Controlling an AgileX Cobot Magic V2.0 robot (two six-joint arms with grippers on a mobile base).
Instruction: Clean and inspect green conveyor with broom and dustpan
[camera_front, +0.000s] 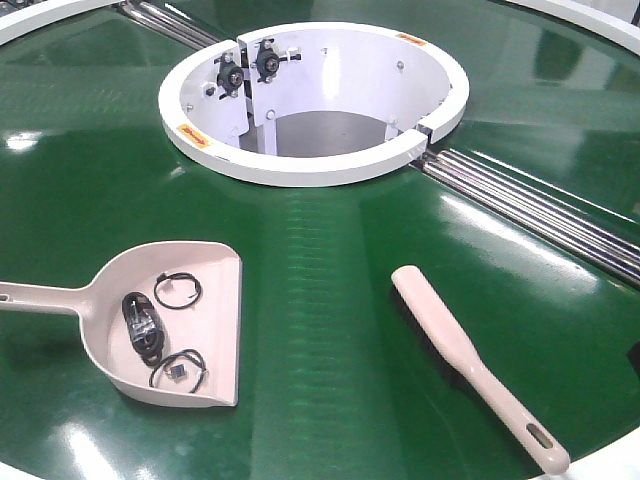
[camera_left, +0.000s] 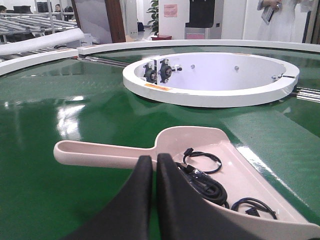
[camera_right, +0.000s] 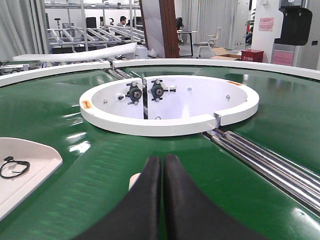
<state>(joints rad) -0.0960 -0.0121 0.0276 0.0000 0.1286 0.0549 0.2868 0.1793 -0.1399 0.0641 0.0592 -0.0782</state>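
Here, on the green conveyor (camera_front: 330, 300), both tools lie free and neither arm has hold of anything. The dustpan (camera_front: 215, 300) sits flat on the belt toward the left, handle pointing off to the left edge, its open lip facing the broom (camera_front: 450, 345), which lies well apart to the right, bristle edge down and its slotted handle end close to the belt's near rim. Inside the pan rest several dark bits of debris (camera_front: 145, 325): small rings of cable and a bundled black wire. Beyond both stands the white ring opening (camera_front: 310, 165), with the silver roller rails (camera_front: 540, 205) running off to its right.

From the left wrist view, the left gripper (camera_left: 153, 165) hovers just behind the dustpan's handle (camera_left: 100, 152), its black fingers pressed together with nothing between them. The right gripper (camera_right: 162, 167) is likewise closed and empty, poised above the near end of the broom, which barely peeks out beyond the fingertips.

The risks look plain enough. With the jaws closed, either arm descending now would likely shove its tool across the glossy belt rather than grasp it. A nudge to the dustpan, or a lift that tips it toward its flat lip, could spill the loose cables back onto the belt. The broom, lying near the rim, might slide off if pushed from above.
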